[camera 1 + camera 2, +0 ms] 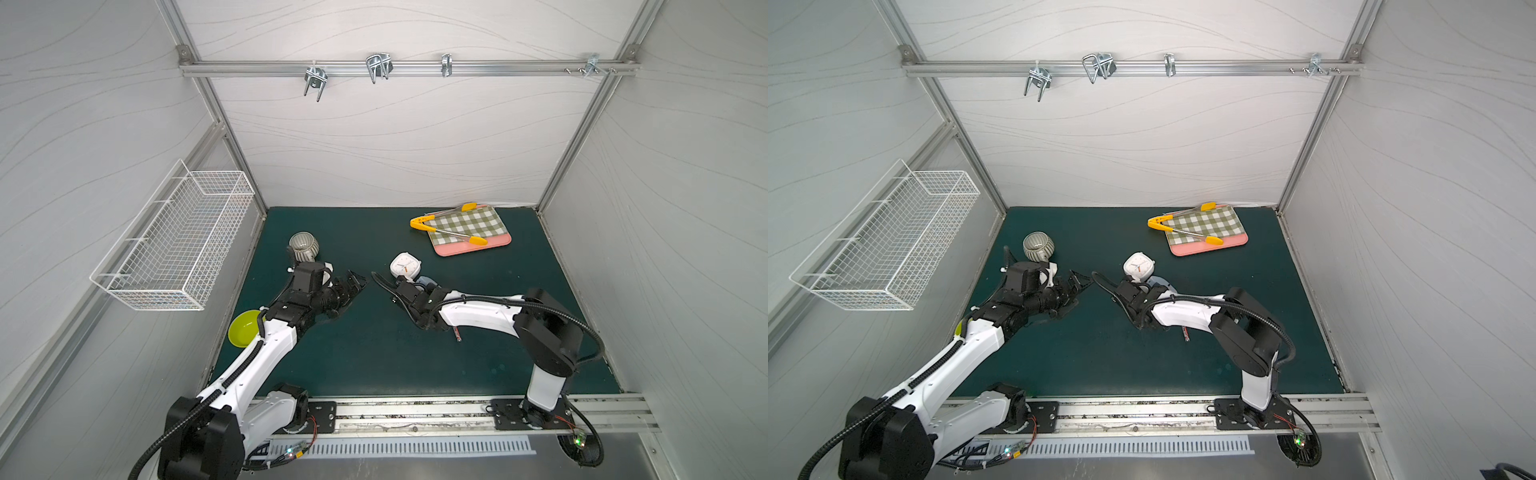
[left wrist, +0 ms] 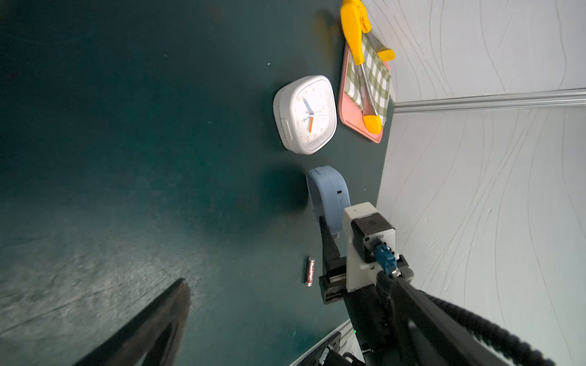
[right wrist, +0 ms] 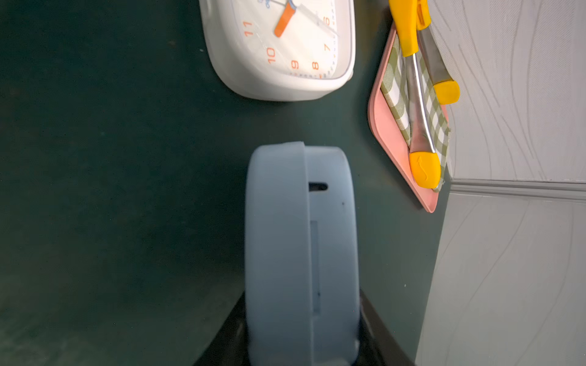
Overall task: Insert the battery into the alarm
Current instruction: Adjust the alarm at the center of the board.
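Nearest, a small battery [image 2: 310, 271] lies flat on the dark green table [image 1: 374, 365], just beside the right arm and not held by either pincer. A lime green bowl [image 1: 243, 328] sits partly hidden behind the left arm. The left pincer [image 1: 351, 293] hangs over the middle of the table, jaws spread wide and empty. Facing it, the right pincer [image 3: 301, 298] is clamped on a pale blue alarm [image 3: 301, 237], which stands on its edge on the table, apart from the battery. Just beyond it is a white clock [image 1: 405, 265] with orange numerals. Farther left is a ribbed grey cup [image 1: 303, 245]. At the far right, a pink tray [image 1: 473, 246] carries a green checked cloth [image 1: 469, 222] and yellow-tipped tongs [image 1: 449, 229].
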`<move>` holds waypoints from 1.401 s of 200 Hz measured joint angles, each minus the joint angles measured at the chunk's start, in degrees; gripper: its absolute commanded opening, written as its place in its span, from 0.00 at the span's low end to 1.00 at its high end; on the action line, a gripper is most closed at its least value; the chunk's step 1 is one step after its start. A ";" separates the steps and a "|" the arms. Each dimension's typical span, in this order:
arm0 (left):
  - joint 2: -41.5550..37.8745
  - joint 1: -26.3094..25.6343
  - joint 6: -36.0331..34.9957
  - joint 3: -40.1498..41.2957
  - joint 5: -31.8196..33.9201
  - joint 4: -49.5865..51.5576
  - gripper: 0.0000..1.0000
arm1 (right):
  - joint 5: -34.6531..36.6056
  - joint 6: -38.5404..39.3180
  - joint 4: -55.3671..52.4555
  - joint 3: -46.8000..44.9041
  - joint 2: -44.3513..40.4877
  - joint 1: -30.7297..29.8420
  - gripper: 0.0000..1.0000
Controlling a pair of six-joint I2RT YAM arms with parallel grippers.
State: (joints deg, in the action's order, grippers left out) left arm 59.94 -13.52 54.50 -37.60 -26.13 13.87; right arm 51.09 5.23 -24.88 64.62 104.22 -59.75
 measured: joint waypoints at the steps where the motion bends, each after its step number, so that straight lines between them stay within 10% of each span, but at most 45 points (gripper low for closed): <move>1: 0.00 0.00 -0.07 0.00 0.00 0.04 1.00 | 0.07 0.11 0.02 0.00 0.02 -0.04 0.46; 95: -0.33 0.61 -1.36 0.00 0.46 1.33 1.00 | -0.42 2.38 0.90 0.15 1.29 -1.31 0.84; 193: -0.11 0.85 -1.88 0.02 0.42 1.22 1.00 | -7.30 1.38 0.79 0.28 2.14 -0.72 0.97; 253: 3.45 0.37 -6.40 -0.24 -0.50 1.77 1.00 | -27.34 -9.33 0.96 -4.09 -14.16 7.15 0.92; 280: 8.41 -3.85 -9.84 -3.34 1.25 3.54 1.00 | -44.92 -23.08 4.68 -5.88 -20.02 24.13 0.63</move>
State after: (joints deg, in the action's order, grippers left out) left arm 68.36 -17.37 44.66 -40.95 -24.88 17.41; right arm 6.17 -17.85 -20.21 58.74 84.20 -35.62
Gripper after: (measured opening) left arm 0.996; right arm 0.745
